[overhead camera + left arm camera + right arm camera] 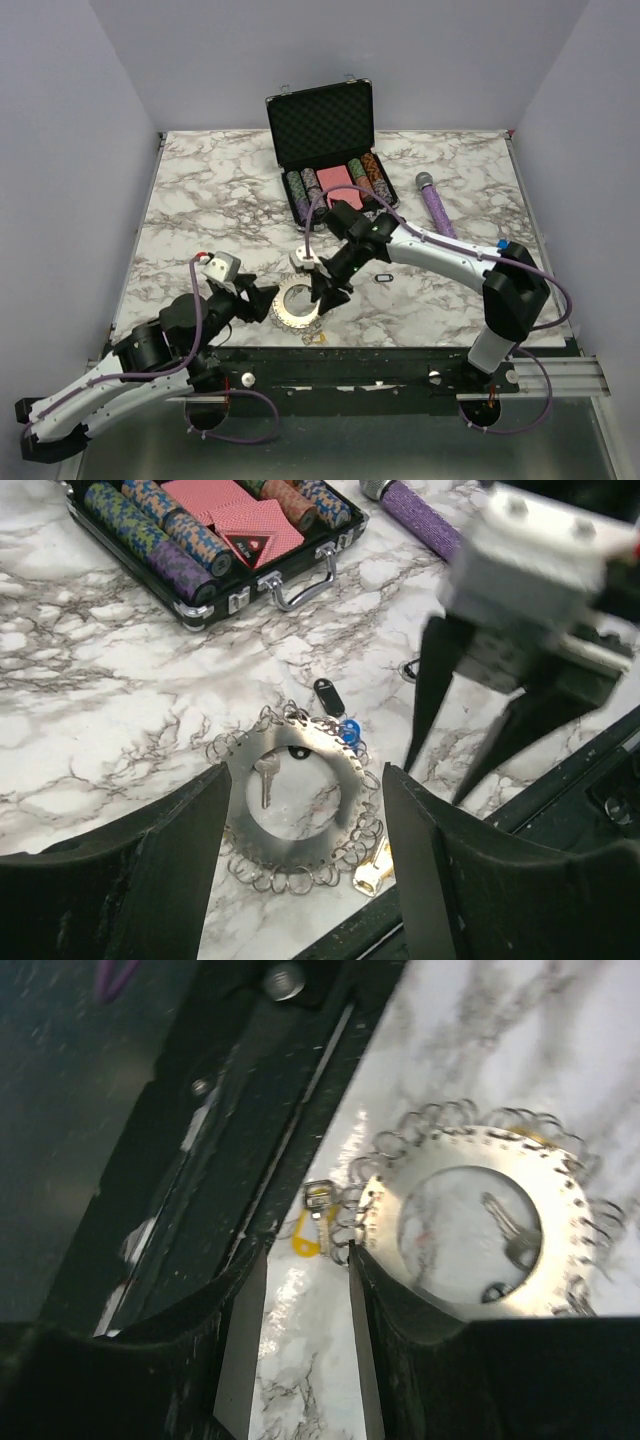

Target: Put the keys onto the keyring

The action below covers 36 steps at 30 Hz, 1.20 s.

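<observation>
Seen from above, the keyring [298, 305] lies flat on the marble bench [200, 200], and both arms reach to it: the left arm comes low from the near-left of the keyring, with its elbow folded, and the right arm stretches in a long bend from the right, its wrist tipped down over the right edge of the keyring. The open chip case [320, 120] and the purple microphone [436, 205] stand beyond the keyring, well apart from it. The wrist views show the keys. In the left wrist view a blue key [349, 730] sits at the far fringe of the keyring [300, 855], a black key [328, 695] lies just beyond it, and a silver key [265, 780] rests inside its hole. The right wrist view shows the yellow key [303, 1245] on the bench just beside the near fringe of the keyring [480, 1150]. The left gripper [300, 780] has its jaws released and wide, one on each side of the keyring in its view. The right gripper [303, 1260] also has its jaws apart, grasping nothing, above the yellow key.
</observation>
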Motion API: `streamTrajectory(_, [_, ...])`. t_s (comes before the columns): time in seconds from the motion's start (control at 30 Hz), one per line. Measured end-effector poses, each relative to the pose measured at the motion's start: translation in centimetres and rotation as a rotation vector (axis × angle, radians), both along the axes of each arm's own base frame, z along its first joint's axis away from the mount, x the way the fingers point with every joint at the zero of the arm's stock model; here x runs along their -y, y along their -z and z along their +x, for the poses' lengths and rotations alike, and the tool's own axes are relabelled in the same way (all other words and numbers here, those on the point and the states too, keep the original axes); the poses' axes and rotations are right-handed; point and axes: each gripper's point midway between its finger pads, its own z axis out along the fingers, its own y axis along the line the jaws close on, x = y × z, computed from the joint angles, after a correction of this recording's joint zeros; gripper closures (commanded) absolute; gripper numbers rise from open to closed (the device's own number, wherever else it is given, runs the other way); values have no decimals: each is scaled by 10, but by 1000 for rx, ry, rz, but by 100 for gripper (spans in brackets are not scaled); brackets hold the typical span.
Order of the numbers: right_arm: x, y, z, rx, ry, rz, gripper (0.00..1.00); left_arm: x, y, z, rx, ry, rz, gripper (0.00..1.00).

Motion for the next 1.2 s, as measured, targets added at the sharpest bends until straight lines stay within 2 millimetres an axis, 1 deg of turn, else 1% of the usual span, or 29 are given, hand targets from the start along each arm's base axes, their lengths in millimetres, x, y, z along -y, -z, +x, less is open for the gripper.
streamTrajectory(0.03, [8,3,-12,-2,-60,14,52,0,-2,2,7,-1,22,27])
streamTrajectory(0.07, [13,8,-19,-1,-108,24,52,-1,-3,4,16,-8,43,26])
streamTrajectory(0.13, [20,19,-29,0,-174,26,52,-6,-8,11,41,-37,92,25])
streamTrajectory(0.2, [21,27,-34,8,-220,23,52,-13,-11,20,61,-74,138,25])
streamTrajectory(0.27, [18,33,-36,27,-260,15,52,-24,-11,34,64,-139,189,24])
streamTrajectory(0.33, [9,36,-41,57,-299,11,52,-38,-5,52,39,-209,235,23])
streamTrajectory(0.43, [-1,43,-55,105,-359,-16,52,-53,6,71,-25,-276,254,20])
streamTrajectory(0.5, [-5,49,-66,131,-390,-47,52,-59,10,81,-57,-295,229,19])
streamTrajectory(0.6, [-10,59,-75,159,-407,-97,52,-60,10,88,-77,-287,172,18])
streamTrajectory(0.7, [-20,64,-73,187,-395,-129,53,-58,7,90,-76,-272,135,15])
streamTrajectory(0.87, [-43,70,-56,229,-341,-148,53,-55,-1,87,-42,-253,109,12])
streamTrajectory(0.97, [-53,72,-48,249,-324,-150,53,-56,-5,85,-25,-257,102,8])
streamTrajectory(1.1, [-59,77,-44,259,-316,-157,51,-59,-9,84,-4,-272,97,7])
streamTrajectory(1.2, [-59,78,-43,262,-314,-160,50,-62,-10,84,3,-289,97,7])
